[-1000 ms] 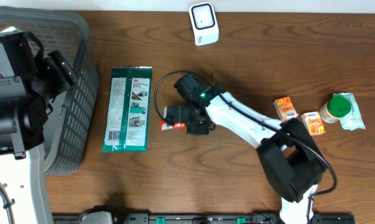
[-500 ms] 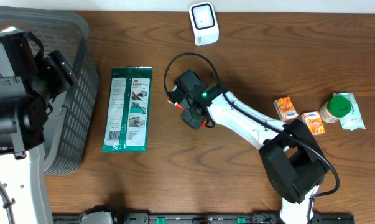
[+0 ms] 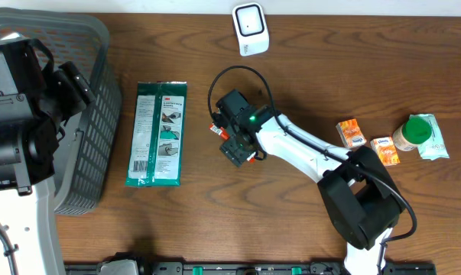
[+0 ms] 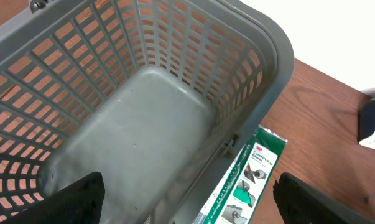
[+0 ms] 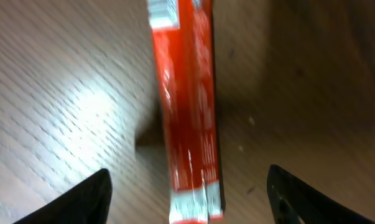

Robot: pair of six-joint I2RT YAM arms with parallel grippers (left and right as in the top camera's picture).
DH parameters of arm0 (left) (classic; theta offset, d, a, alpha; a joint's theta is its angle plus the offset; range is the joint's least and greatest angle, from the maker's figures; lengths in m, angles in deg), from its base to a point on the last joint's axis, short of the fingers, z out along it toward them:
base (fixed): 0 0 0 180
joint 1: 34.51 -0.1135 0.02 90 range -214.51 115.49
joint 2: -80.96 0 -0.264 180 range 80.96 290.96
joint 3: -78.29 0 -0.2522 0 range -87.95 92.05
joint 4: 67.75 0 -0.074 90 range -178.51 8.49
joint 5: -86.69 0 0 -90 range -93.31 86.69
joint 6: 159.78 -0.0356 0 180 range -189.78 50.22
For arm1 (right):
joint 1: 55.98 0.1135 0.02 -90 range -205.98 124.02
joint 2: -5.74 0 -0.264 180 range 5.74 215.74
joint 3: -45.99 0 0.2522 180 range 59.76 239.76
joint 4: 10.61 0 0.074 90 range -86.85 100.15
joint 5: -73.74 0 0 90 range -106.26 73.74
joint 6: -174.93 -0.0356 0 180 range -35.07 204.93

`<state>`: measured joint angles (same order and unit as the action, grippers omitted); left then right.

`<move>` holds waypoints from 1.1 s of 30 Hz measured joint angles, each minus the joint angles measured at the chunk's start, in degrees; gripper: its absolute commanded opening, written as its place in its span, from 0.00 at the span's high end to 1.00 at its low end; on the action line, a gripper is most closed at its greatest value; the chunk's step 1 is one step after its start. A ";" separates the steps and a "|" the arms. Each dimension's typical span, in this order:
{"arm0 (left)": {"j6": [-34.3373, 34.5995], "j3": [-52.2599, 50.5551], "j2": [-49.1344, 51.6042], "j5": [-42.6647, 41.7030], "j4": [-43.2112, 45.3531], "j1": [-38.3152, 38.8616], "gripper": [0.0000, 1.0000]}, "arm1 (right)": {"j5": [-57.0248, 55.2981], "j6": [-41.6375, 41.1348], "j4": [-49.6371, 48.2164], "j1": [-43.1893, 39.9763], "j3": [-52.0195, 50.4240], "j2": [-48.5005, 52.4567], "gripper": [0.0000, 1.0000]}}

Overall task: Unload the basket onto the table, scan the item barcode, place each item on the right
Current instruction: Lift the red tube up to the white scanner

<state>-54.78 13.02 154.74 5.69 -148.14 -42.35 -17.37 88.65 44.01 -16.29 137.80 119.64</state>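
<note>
Red pack (image 5: 187, 112) lies narrow side up on the table (image 3: 215, 221), loose between the fingers of the spread right gripper (image 5: 188, 198), likely placed for a fresh grip with the barcode outward; its print is too blurred to read. Left gripper (image 4: 193, 202) hangs spread over the grey basket (image 4: 262, 62), probably waiting. Beside the basket, the green packet (image 3: 158, 134) reads 3M. Farthest stands the white scanner (image 3: 250, 28)

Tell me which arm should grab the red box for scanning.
Right. The right gripper hangs open directly over the red box, which sits between its jaws. The left gripper is off over the gray basket, away from the box.
</note>
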 measured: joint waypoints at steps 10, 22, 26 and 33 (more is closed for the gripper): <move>0.00 0.00 0.00 0.00 0.00 0.00 0.12 | 2.49 -1.20 -7.63 -1.68 -7.80 -1.22 0.50; 0.00 0.00 0.00 0.00 0.00 0.00 0.12 | 7.43 -1.36 -12.37 -1.75 -9.55 -1.79 0.99; 0.00 0.00 0.00 0.00 0.00 0.00 0.12 | 8.13 -1.36 -11.91 -1.75 -9.55 -1.79 0.99; 0.00 0.00 0.00 0.00 0.00 0.00 0.12 | 3.26 -1.05 -5.38 -1.57 -7.96 -2.25 0.99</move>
<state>-54.78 13.02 154.74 5.69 -148.14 -42.35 -14.11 87.61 38.63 -17.87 129.84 117.39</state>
